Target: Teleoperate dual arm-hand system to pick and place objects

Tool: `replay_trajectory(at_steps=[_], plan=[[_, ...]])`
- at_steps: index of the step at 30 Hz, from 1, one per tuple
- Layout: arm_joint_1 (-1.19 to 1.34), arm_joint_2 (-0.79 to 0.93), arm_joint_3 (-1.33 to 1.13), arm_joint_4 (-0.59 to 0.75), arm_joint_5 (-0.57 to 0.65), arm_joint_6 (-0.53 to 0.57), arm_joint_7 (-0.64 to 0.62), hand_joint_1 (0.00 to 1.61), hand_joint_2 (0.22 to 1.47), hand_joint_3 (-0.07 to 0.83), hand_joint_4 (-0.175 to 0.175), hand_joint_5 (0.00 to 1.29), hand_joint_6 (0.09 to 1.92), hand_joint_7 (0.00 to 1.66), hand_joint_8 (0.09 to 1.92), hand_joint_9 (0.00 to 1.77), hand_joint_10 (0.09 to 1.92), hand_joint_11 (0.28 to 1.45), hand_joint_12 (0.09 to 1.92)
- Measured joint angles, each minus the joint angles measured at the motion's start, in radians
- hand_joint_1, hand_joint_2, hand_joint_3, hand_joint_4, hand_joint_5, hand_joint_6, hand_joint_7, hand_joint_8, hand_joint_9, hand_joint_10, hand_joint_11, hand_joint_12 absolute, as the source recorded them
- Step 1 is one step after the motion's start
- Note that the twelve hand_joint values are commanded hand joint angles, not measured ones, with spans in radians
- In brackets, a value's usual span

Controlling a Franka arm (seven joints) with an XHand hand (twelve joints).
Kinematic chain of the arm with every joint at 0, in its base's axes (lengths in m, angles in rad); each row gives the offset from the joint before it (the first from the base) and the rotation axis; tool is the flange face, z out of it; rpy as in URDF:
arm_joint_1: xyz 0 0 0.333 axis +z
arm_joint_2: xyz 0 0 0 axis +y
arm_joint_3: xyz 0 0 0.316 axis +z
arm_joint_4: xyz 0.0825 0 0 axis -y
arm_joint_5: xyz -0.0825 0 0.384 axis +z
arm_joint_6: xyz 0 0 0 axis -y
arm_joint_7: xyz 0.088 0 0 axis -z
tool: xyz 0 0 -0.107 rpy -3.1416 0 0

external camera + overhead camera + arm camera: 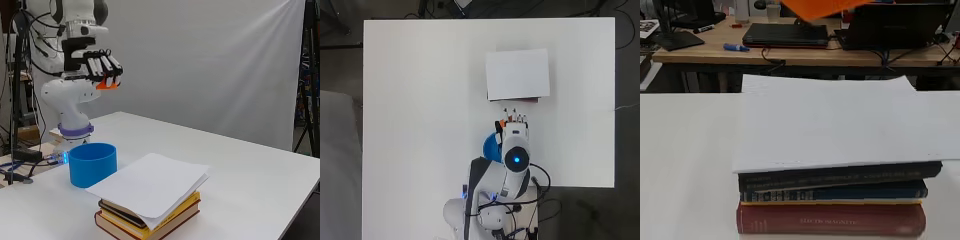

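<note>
My hand [102, 67] hangs high above the table's near edge with its fingers curled round a small orange object [106, 85]; only a bit of that object shows beneath the fingers. In the overhead view the hand [516, 125] is just short of the book stack, and the orange object [503, 123] peeks out at its left. The wrist view catches the orange object [815, 7] at the picture's edge. A blue cup [92, 164] stands upright on the table below and beside the arm, partly hidden by the arm in the overhead view [491, 147].
A stack of books [150, 220] lies ahead of the hand with white paper sheets [150, 182] on top, also seen from above [517, 74] and from the wrist [840, 125]. The white table [420, 100] spreads wide to the left.
</note>
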Motion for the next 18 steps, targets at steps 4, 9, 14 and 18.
replay_trajectory(at_steps=[4, 9, 14, 18], plan=[[-0.019, -0.016, -0.063, -0.053, -0.018, -0.005, 0.013, 0.94, 1.2, 0.0, 0.175, 0.8, 1.28, 1.14, 1.92, 1.47, 1.92, 1.13, 1.84], [-0.031, -0.02, -0.125, -0.117, -0.012, 0.017, 0.017, 0.93, 1.21, 0.002, 0.175, 0.78, 1.31, 1.11, 1.92, 1.44, 1.92, 1.11, 1.82], [-0.046, -0.045, -0.152, -0.223, 0.003, 0.036, 0.009, 0.92, 1.22, 0.002, 0.175, 0.77, 1.33, 1.05, 1.92, 1.38, 1.92, 1.06, 1.82], [-0.066, -0.092, -0.155, -0.313, 0.023, 0.023, -0.002, 0.91, 1.23, 0.003, 0.175, 0.74, 1.36, 0.98, 1.92, 1.31, 1.92, 1.0, 1.82]])
